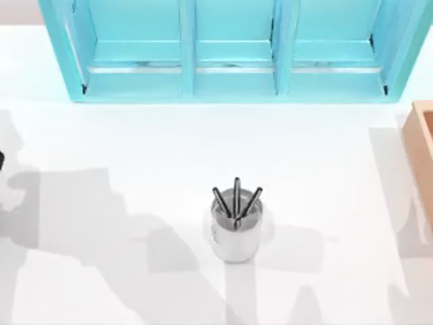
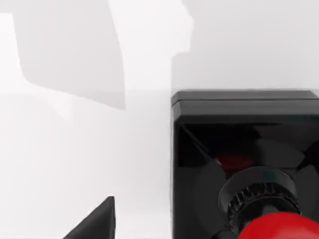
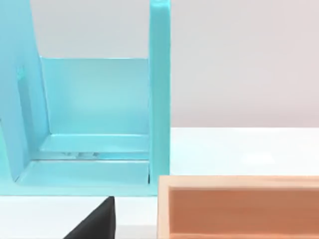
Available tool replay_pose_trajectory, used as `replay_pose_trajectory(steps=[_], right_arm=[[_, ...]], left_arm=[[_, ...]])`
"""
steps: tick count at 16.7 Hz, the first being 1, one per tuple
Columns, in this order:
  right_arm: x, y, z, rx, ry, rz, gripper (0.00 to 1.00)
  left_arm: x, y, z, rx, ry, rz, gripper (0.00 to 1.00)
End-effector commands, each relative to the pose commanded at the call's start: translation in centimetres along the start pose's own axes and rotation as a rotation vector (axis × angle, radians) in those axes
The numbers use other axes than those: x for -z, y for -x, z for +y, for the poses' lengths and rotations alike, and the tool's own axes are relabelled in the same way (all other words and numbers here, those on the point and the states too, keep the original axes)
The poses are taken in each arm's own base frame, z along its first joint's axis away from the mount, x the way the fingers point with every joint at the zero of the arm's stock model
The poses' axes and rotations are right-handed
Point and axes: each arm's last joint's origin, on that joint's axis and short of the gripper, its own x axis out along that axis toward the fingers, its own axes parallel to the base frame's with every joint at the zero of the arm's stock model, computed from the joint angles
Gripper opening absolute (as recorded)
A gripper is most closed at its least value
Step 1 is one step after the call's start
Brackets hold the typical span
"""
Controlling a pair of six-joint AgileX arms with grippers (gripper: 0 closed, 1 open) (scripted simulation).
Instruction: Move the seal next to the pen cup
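The pen cup is a shiny silver-grey metal cylinder with three dark pens in it, standing near the middle of the table, slightly toward the front. In the left wrist view the seal shows as a glossy red rounded top on a ribbed black neck, in front of a black square block. A dark part of my left gripper sits at that view's edge, apart from the seal. A dark part of my right gripper faces the shelf and a wooden box.
A teal shelf unit with three open bays spans the back of the table. A light wooden box sits at the right edge, also close in the right wrist view as the box. Arm shadows fall on the white tabletop.
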Motion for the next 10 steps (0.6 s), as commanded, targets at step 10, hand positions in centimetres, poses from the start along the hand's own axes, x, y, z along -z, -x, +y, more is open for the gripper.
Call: replay_pose_trajectory(steps=[10], right_arm=[[0.0, 0.0, 0.0, 0.0, 0.0, 0.0, 1.0]], left_arm=[[0.08, -0.33, -0.02, 0.001, 0.0, 0.002, 0.62]])
